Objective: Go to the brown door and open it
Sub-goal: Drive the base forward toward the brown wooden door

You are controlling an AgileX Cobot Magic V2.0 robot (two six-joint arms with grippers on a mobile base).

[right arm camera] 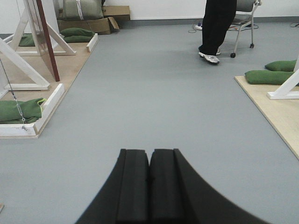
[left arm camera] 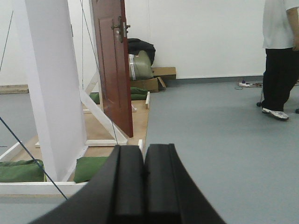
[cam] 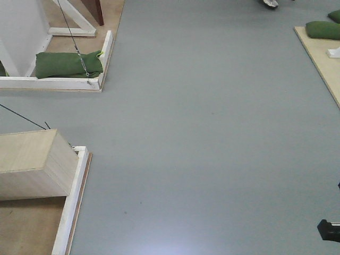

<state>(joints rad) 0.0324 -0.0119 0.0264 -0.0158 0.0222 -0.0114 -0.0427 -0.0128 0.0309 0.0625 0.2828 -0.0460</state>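
Observation:
The brown door (left arm camera: pixel 113 65) stands upright in a white frame at the left, seen nearly edge-on, with a brass lever handle (left arm camera: pixel 120 28) near its top. Its lower corner shows at the top of the front view (cam: pixel 93 10), and it shows far left in the right wrist view (right arm camera: pixel 46 39). My left gripper (left arm camera: pixel 143 148) is shut and empty, well short of the door. My right gripper (right arm camera: pixel 150 152) is shut and empty over bare grey floor.
A white post (left arm camera: pixel 49 84) and frame base (cam: pixel 58 83) weighted with green sandbags (cam: pixel 69 64) stand at the left. A pale plywood box (cam: pixel 32 164) is at the near left. Cardboard boxes (left arm camera: pixel 156 78) lie by the far wall. A person (left arm camera: pixel 280 56) stands at the right beside another wooden platform (right arm camera: pixel 275 109).

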